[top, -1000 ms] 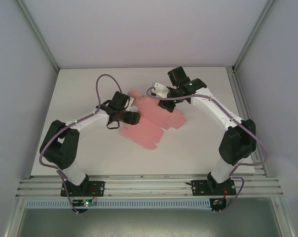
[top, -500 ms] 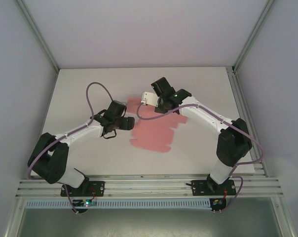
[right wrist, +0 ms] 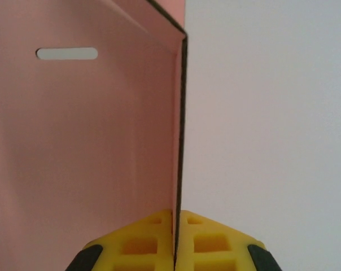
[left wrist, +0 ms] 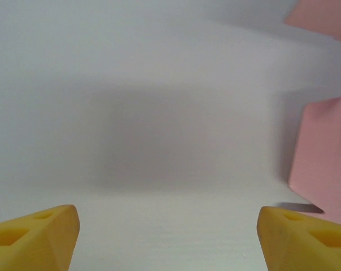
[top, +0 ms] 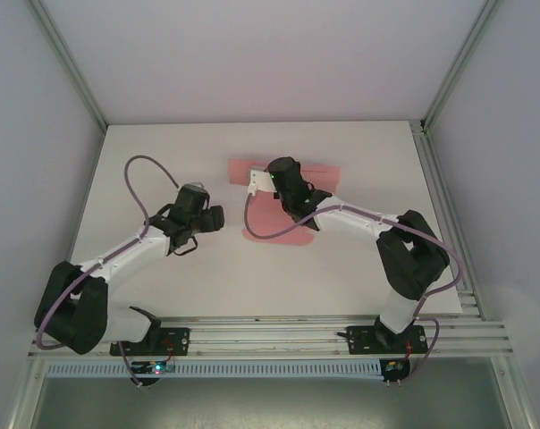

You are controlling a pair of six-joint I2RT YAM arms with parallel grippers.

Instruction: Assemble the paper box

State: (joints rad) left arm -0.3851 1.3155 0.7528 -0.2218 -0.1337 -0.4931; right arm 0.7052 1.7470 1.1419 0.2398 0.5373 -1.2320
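While the paper box [top: 279, 232] is far from finished, folding looks to be under way. Seen from above, a white table [top: 359, 161] takes up the middle of the frame, with grey walls around it. Two white and black robot arms reach up from the bottom edge: the left arm [top: 118, 255] from the lower left and the right arm [top: 377, 223] from the lower right.

The paper box is a pale-pink card sheet just above the centre of the frame. It is mostly flat, partly hidden under the right arm, and no closed box shape can be seen.

The right gripper [top: 286, 189] sits over the middle of the sheet. In its wrist view, the right gripper [right wrist: 175, 237] has its yellow fingers pressed together on the thin edge of a raised pink panel [right wrist: 80, 141]. The panel fills the left half of the frame and meets a crease running upward. A small cut slot [right wrist: 66, 53] shows at the upper left.

The left gripper [top: 215, 217] hovers to the left of the sheet, apart from it. In its wrist view, the left gripper [left wrist: 167, 226] has its yellow fingers [left wrist: 40, 231] spread wide at the bottom corners with nothing between them. Pink card [left wrist: 323, 158] shows at the right edge.

My judgement is that one panel is being lifted, while the other walls, flaps and tabs are left to do.
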